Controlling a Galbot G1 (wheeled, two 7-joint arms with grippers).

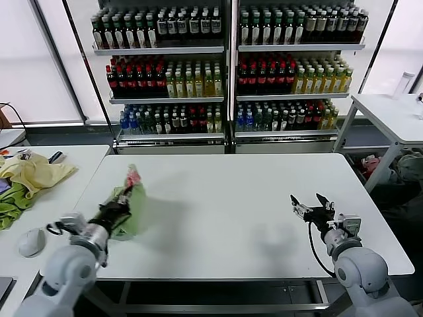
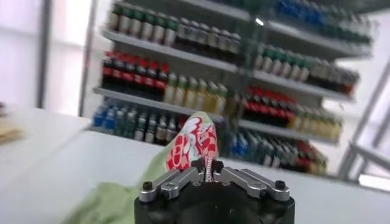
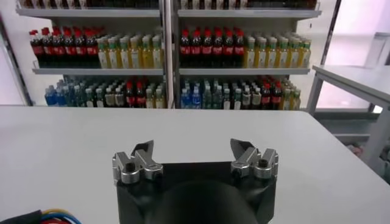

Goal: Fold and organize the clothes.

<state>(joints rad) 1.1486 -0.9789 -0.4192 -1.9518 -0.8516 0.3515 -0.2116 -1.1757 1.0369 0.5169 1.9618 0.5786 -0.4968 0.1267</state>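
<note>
The light green shirt (image 1: 130, 208) with its red-and-white print (image 1: 134, 177) is bunched up at the left of the white table (image 1: 225, 198). My left gripper (image 1: 123, 206) is shut on a fold of it and holds it raised, so the cloth stands up and drapes down. In the left wrist view the printed fabric (image 2: 192, 143) sticks up from between the closed fingers of the left gripper (image 2: 207, 165). My right gripper (image 1: 309, 202) is open and empty above the table's right side; the right wrist view shows the right gripper (image 3: 192, 149) over bare tabletop.
A pale yellow garment (image 1: 36, 173) and a darker green cloth (image 1: 12, 210) lie on the side table at the left, with a computer mouse (image 1: 31, 242). Shelves of bottles (image 1: 228, 66) stand behind the table. Another white table (image 1: 390, 112) is at the far right.
</note>
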